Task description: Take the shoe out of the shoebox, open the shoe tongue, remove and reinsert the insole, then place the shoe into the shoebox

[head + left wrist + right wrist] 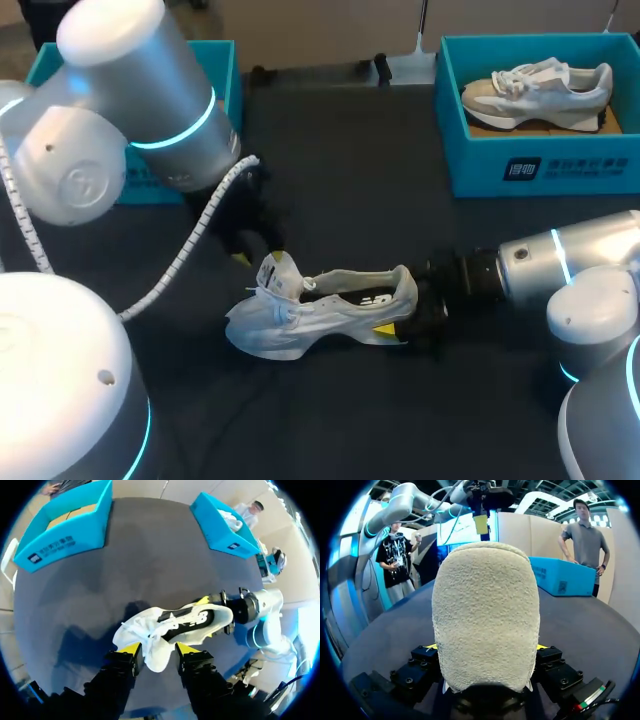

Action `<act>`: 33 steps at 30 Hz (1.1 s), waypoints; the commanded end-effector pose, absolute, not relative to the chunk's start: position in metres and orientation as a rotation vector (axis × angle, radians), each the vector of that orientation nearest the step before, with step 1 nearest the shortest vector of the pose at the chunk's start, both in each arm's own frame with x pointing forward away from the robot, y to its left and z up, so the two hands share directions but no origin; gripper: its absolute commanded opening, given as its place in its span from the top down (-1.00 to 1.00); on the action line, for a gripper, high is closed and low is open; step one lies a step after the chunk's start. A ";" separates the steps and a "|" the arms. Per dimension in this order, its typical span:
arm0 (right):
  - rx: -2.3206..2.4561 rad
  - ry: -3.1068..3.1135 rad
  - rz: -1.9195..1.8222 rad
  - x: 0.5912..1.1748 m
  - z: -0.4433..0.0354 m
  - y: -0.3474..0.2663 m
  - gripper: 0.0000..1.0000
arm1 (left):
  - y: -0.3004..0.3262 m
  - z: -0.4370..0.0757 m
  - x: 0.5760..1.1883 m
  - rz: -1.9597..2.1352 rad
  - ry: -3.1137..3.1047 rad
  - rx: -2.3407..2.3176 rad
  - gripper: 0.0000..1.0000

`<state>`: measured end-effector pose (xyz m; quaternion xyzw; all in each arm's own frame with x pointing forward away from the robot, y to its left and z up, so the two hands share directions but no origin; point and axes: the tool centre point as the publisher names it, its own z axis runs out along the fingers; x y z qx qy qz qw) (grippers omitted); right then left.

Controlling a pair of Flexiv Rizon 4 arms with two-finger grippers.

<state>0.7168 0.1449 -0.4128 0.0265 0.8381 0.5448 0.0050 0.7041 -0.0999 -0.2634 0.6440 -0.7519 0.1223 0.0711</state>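
On the dark table (340, 180), seen from the head view, a teal shoebox (75, 527) sits at about ten o'clock. It is partly hidden by the left arm (150, 90), which comes in over it from nine o'clock.

The left gripper (158, 650) hangs just short of the table's middle, above the front of the shoe (320, 315). Its fingers stand moderately apart with the raised white tongue (278, 272) below them. Both yellow tips seem to be still clear of the tongue, though the wrist view is cramped there.

The pale shoe stands upright on its sole at the middle, slightly toward six o'clock. Its toe points to nine o'clock, its heel to three, and its opening faces up.

The right gripper (486, 647) clamps the heel. In the right wrist view the heel's rough fabric fills the gap between the fingers, and only slivers of the yellow tips show at its sides. The right arm (560, 265) stretches in level from three o'clock.

At two o'clock stands a second teal shoebox (540, 165), with another pale shoe (535, 90) lying inside it, its toe toward nine o'clock.
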 end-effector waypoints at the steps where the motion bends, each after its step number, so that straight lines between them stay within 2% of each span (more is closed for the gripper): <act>1: 0.084 2.628 1.702 0.717 -0.412 0.145 1.00 | -0.112 -0.242 0.712 0.327 -2.331 1.860 0.43; 3: 0.084 2.628 1.702 0.717 -0.412 0.145 1.00 | -0.118 -0.234 0.713 0.330 -2.386 1.790 1.00; 17: 0.084 2.628 1.702 0.717 -0.412 0.145 1.00 | -0.158 -0.205 0.709 0.284 -2.794 0.812 1.00; 31: 0.084 2.628 1.702 0.717 -0.412 0.145 1.00 | -0.172 -0.205 0.709 0.277 -2.862 0.806 1.00; 33: 0.084 2.628 1.702 0.717 -0.412 0.145 1.00 | -0.177 -0.208 0.708 0.278 -2.944 0.648 1.00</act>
